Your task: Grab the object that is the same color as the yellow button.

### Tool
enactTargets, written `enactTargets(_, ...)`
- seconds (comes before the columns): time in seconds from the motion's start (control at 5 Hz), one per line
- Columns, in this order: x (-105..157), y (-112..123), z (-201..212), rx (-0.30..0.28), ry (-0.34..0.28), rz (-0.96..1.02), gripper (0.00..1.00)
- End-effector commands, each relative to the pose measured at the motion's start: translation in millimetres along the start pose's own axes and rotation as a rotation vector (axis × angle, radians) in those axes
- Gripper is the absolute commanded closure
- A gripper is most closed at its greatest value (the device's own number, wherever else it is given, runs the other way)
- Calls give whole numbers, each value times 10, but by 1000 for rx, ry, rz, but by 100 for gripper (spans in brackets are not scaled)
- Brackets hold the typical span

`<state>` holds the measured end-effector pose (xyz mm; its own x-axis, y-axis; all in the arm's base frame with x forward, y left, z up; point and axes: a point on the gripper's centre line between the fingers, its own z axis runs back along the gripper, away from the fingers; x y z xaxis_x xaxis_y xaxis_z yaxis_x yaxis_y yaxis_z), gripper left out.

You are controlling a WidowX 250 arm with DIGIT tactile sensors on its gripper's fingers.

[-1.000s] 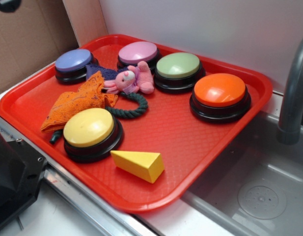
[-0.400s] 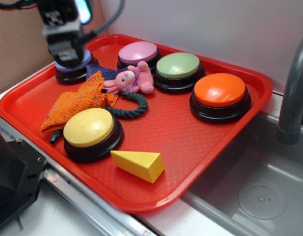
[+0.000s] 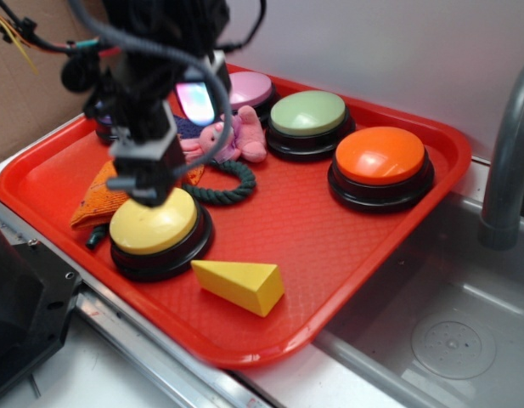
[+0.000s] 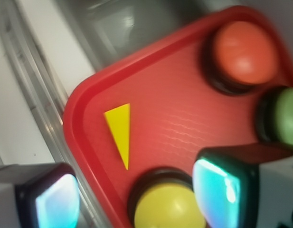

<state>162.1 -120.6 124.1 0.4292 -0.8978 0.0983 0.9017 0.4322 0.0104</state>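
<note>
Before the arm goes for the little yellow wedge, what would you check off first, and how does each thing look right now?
1. Target in view: small yellow wedge-shaped block lies alone on the red plastic tray: ok.
2. Colour match: it matches the round yellow dome button: ok.
3. Space around the wedge: apart from the button and the tray rim in the wrist view: ok.
4. Gripper over the wedge: it hangs above the yellow button instead: not ok.
5. Fingers open and empty: both show at the wrist view's edges with a gap and nothing between: ok.
6. Height above the tray: still well above it.
</note>
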Motion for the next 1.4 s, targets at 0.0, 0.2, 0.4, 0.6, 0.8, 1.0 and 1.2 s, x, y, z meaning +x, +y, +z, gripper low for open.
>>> enactTargets(0.0, 3, -92, -551, -31, -67, -112, 0)
enactTargets(0.2, 18, -95, -803, -13, -50, -168, 0)
enactTargets(0.4, 97, -101, -956, 25, -22, -239, 0)
enactTargets(0.6, 200, -116, -991, 31, -32, -273, 0)
enactTargets(0.8, 264, -112, -988, 39, -66, -300, 100)
enactTargets(1.0, 261, -88, -971, 36, -118, -289, 100)
enactTargets(1.2, 265, -51, -946, 32, -126, -270, 100)
